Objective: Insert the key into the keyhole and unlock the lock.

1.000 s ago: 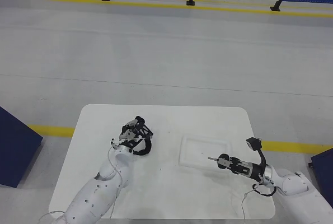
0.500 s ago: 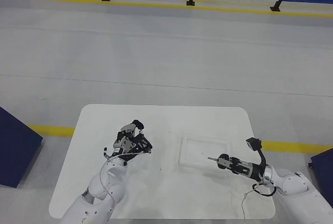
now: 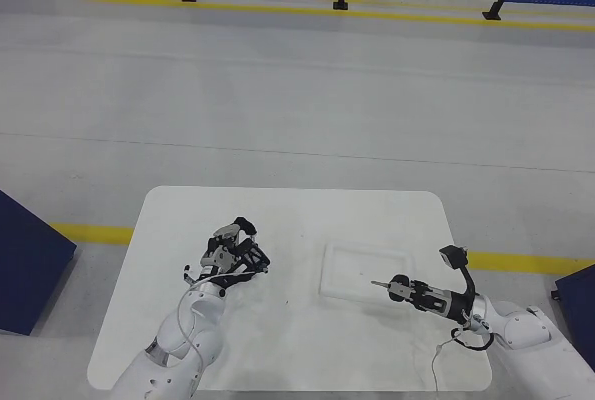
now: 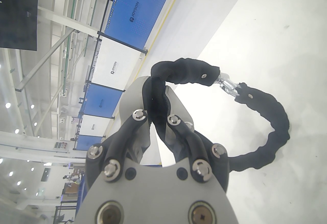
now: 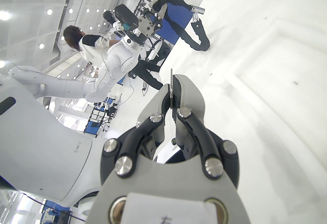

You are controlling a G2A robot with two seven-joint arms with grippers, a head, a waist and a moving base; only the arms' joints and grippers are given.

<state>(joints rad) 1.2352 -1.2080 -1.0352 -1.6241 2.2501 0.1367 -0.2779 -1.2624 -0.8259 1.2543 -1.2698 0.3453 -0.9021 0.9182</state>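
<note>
A white table stands on a pale grey hall floor crossed by yellow lines, with dark blue panels off to the sides. The left gripper is clamped on the black-sleeved chain lock, whose loop curves out beyond its fingers to a bare metal lock body. Well apart from it, the right gripper pinches the key, the thin blade running straight on past its fingertips, long axis aimed toward the left gripper. A shallow white tray lies just below and ahead of the right gripper.
</note>
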